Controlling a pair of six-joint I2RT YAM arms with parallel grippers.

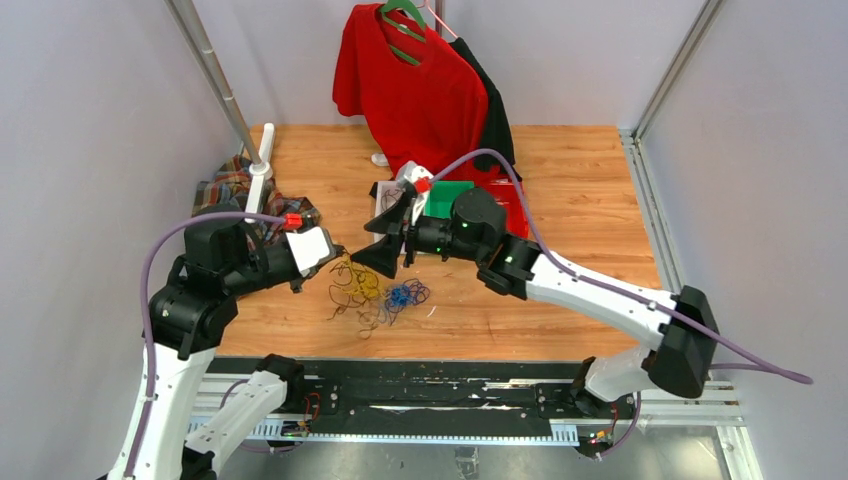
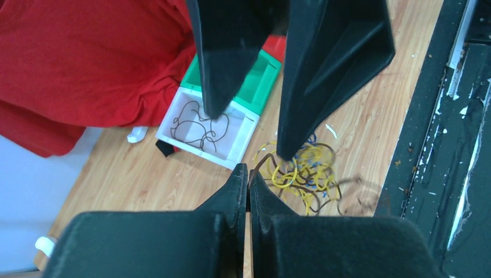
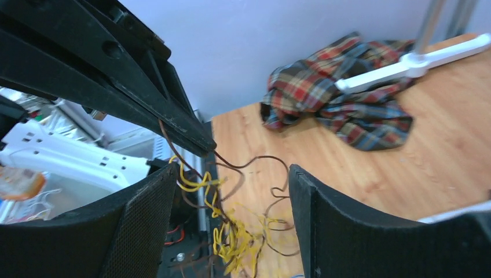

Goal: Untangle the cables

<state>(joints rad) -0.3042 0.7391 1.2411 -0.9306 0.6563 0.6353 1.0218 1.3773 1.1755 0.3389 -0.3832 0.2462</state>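
The cables (image 1: 362, 290) hang in a tangle of yellow and dark brown wires above the wooden table, with a blue bundle (image 1: 406, 295) at their right. My left gripper (image 1: 338, 259) is shut on a dark brown cable (image 2: 267, 159) that runs from its tips down into the yellow tangle (image 2: 301, 174). My right gripper (image 1: 360, 248) hangs open just above the tangle, facing the left one, with nothing clamped. In the right wrist view the yellow and brown loops (image 3: 231, 231) dangle between its spread fingers (image 3: 139, 226), apart from the pads.
A white tray (image 2: 243, 145) holding a dark cable stands beside a green box (image 2: 263, 75) behind the tangle. A red shirt (image 1: 415, 80) hangs at the back. Plaid cloth (image 1: 235, 190) and a white pole base (image 1: 260, 165) lie at the left.
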